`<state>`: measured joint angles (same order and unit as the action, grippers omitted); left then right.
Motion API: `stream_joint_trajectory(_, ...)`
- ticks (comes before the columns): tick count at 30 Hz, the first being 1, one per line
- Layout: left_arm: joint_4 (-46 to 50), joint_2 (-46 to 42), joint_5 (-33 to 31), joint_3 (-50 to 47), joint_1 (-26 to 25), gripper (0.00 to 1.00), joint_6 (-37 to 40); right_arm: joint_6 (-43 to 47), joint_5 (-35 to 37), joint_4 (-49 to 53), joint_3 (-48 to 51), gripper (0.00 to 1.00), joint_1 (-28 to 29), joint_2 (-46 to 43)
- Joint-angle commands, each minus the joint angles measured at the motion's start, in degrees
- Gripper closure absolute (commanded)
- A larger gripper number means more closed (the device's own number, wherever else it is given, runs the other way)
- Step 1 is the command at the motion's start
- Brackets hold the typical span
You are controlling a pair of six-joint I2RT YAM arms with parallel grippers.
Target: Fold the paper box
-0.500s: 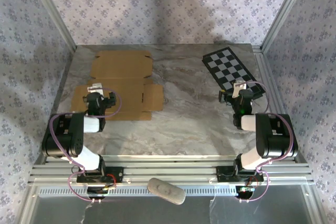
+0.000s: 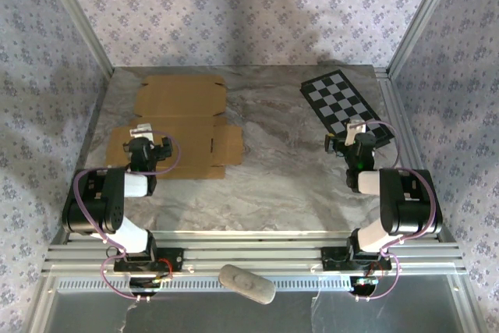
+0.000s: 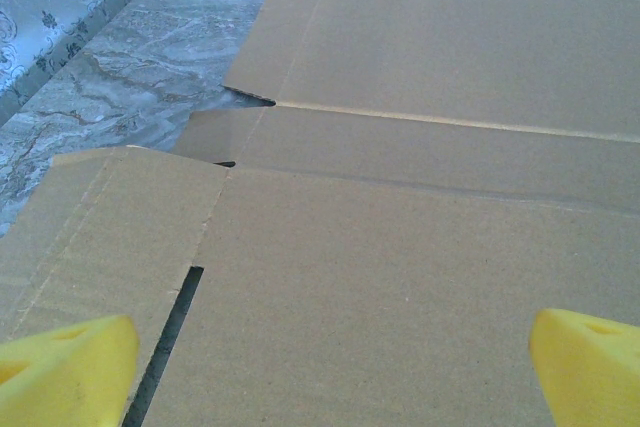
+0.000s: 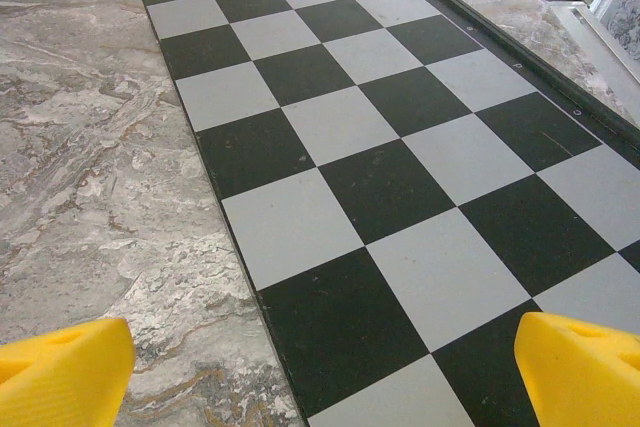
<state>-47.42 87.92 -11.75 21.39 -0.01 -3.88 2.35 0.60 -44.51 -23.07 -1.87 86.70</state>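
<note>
From above, you see the paper box (image 2: 181,115) flat, unfolded, far left on the marble table (image 2: 288,177); checkerboard panel (image 2: 343,103) far right. Left wrist: left gripper (image 3: 325,377) jaws wide over the box. Right wrist: right gripper (image 4: 320,377) jaws wide over the panel's edge.

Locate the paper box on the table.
In the top view the paper box lies flat, unfolded, on the left half of the table, just ahead of the left arm, opposite the checkerboard panel.
</note>
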Motion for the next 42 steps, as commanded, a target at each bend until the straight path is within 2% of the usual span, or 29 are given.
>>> stream_joint_trajectory(1,-1.4,-0.1,0.5,1.2,-0.1,0.00,0.4,-0.6,-0.1,-0.8,0.3,0.00,-0.2,0.4)
stream_joint_trajectory(15,-1.3,-0.1,0.5,1.1,-0.1,0.00,0.4,-0.6,0.5,-1.3,0.7,0.00,0.0,0.1)
stream_joint_trajectory(17,-1.4,-0.1,0.5,1.1,-0.1,0.00,0.4,-1.4,3.1,0.7,1.0,0.00,0.2,-3.3)
stream_joint_trajectory(23,-1.7,-0.1,0.4,1.1,-0.2,0.00,0.5,-2.1,13.3,14.5,-1.6,0.00,4.4,-24.9)
stream_joint_trajectory(24,-2.0,-0.9,-0.8,1.0,-0.9,0.00,1.3,-2.2,13.5,19.0,-4.7,0.00,5.5,-27.9)
stream_joint_trajectory(27,14.2,-10.9,-11.2,6.0,-7.0,0.00,4.4,-1.9,17.7,31.3,-17.8,0.00,10.0,-33.1)
stream_joint_trajectory(29,20.2,-16.5,-16.3,10.4,-8.8,0.00,-0.1,-8.0,24.3,42.1,-30.4,0.00,13.3,-33.0)
stream_joint_trajectory(30,23.5,-18.3,-19.1,14.1,-9.4,0.00,-3.8,-14.2,24.3,51.2,-38.3,0.00,13.3,-31.5)
stream_joint_trajectory(31,31.1,-19.2,-22.1,19.5,-9.4,0.00,-11.1,-21.9,23.2,62.5,-46.6,0.00,12.2,-29.1)
stream_joint_trajectory(32,44.1,-19.4,-22.3,25.9,-8.3,0.00,-19.7,-29.8,23.4,72.0,-53.3,0.00,11.1,-26.7)
stream_joint_trajectory(33,62.1,-19.1,-18.4,35.0,-5.8,0.00,-32.8,-42.3,27.0,83.8,-58.5,0.00,10.5,-24.2)
stream_joint_trajectory(34,76.4,-17.7,-16.7,42.2,-3.9,0.00,-46.0,-47.0,21.3,87.0,-60.4,0.00,8.3,-22.4)
stream_joint_trajectory(35,79.0,-16.5,-11.4,44.2,-1.6,0.00,-49.1,-44.0,12.6,82.2,-60.0,0.00,5.1,-21.7)
stream_joint_trajectory(36,75.5,-15.6,-0.6,44.4,0.7,0.06,-47.8,-42.0,4.7,77.9,-59.3,0.00,4.2,-20.5)
stream_joint_trajectory(37,74.6,-14.4,5.0,45.1,1.4,0.12,-49.1,-41.5,3.6,78.1,-60.4,0.00,5.8,-18.8)
stream_joint_trajectory(39,79.7,-11.5,9.2,47.9,0.4,0.16,-51.9,-40.7,6.4,82.1,-63.6,0.01,11.3,-14.5)
stream_joint_trajectory(42,89.6,-4.7,17.0,52.2,-1.3,0.32,-47.9,-40.8,-0.8,86.7,-67.3,0.11,17.7,-5.8)
